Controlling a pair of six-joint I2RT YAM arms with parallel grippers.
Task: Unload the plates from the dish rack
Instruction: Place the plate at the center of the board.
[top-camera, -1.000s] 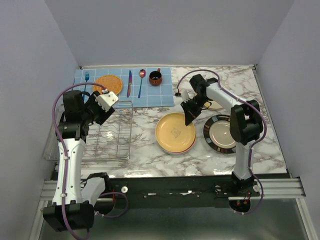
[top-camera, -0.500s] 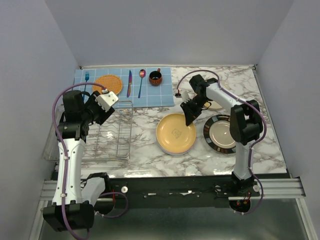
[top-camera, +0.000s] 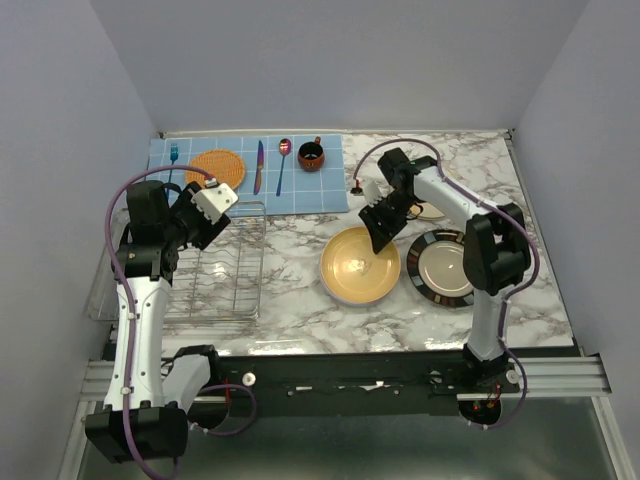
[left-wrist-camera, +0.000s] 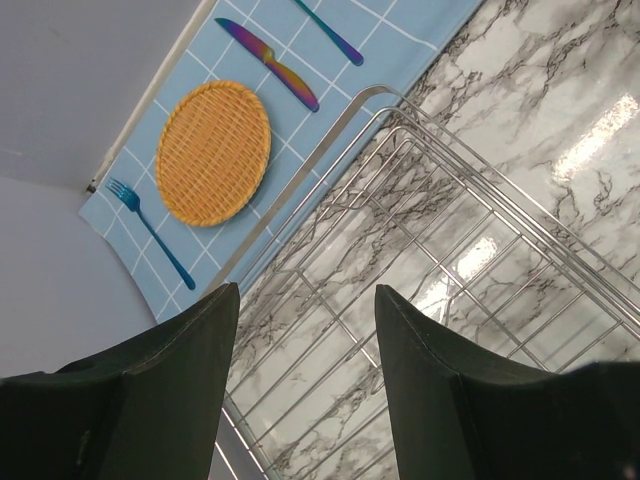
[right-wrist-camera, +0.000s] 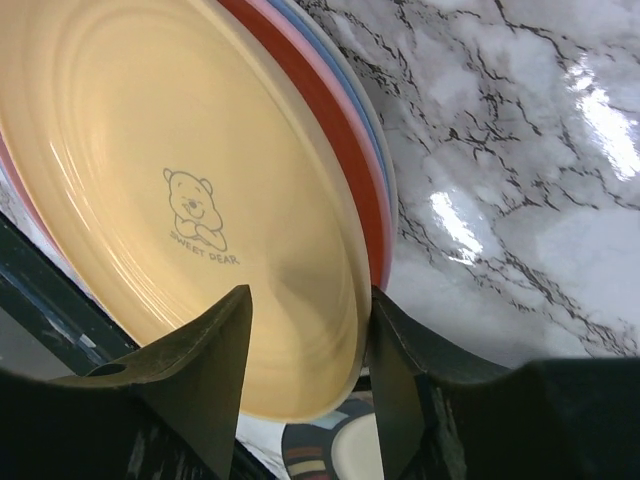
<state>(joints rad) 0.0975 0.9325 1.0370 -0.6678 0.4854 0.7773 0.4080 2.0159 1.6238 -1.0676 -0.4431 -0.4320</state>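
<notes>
A yellow-orange plate (top-camera: 360, 266) with a bear print (right-wrist-camera: 190, 190) lies on top of a stack of plates in the middle of the table. Red, pink and blue rims (right-wrist-camera: 362, 150) show beneath it. My right gripper (top-camera: 381, 233) (right-wrist-camera: 310, 330) is open at the plate's far edge, one finger over its face and one outside the rim. A black-rimmed plate (top-camera: 446, 268) (right-wrist-camera: 330, 452) lies to the right, and a cream plate (top-camera: 433, 211) peeks out behind the right arm. The dish rack (top-camera: 215, 272) (left-wrist-camera: 440, 250) holds no plates. My left gripper (top-camera: 215, 218) (left-wrist-camera: 305, 292) hangs open above it.
A blue checked placemat (top-camera: 330, 185) at the back left carries an orange woven disc (top-camera: 216, 167) (left-wrist-camera: 213, 152), a fork (left-wrist-camera: 150, 232), a knife (top-camera: 259, 166), a spoon (top-camera: 283, 163) and a dark red cup (top-camera: 311, 155). The cable end on my right arm shows beside the mat.
My right gripper has opened and let go of the yellow-orange plate, which is still tilted and has shifted slightly right on the stack. The left arm has not moved.
</notes>
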